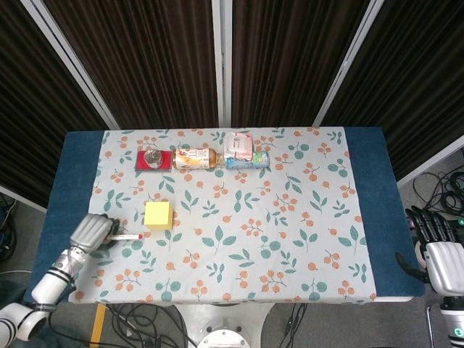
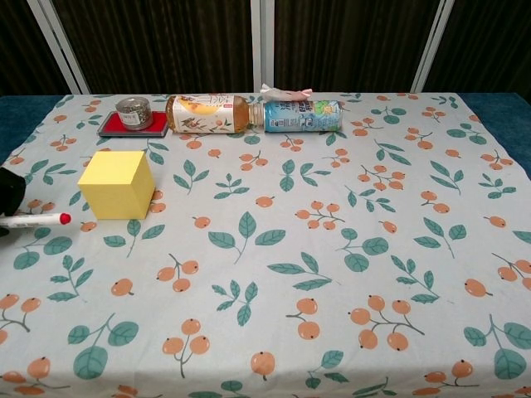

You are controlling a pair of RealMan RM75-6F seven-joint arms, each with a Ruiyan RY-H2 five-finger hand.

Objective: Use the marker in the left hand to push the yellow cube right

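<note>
The yellow cube (image 1: 158, 214) (image 2: 118, 184) stands on the floral cloth, left of centre. My left hand (image 1: 92, 232) (image 2: 8, 192) is just left of it and grips a white marker (image 1: 126, 237) (image 2: 35, 220) with a red tip. The marker lies nearly level, its tip pointing right toward the cube's lower left side, a small gap short of it. My right hand (image 1: 435, 237) hangs off the table's right edge, holding nothing, fingers apart.
Along the far side lie a red tray with a round tin (image 1: 153, 159) (image 2: 133, 114), a tea bottle (image 1: 196, 158) (image 2: 207, 113), a blue-labelled bottle (image 1: 246, 161) (image 2: 302, 116) and a pink packet (image 1: 238, 143). Blue table borders (image 1: 72, 174) flank the cloth.
</note>
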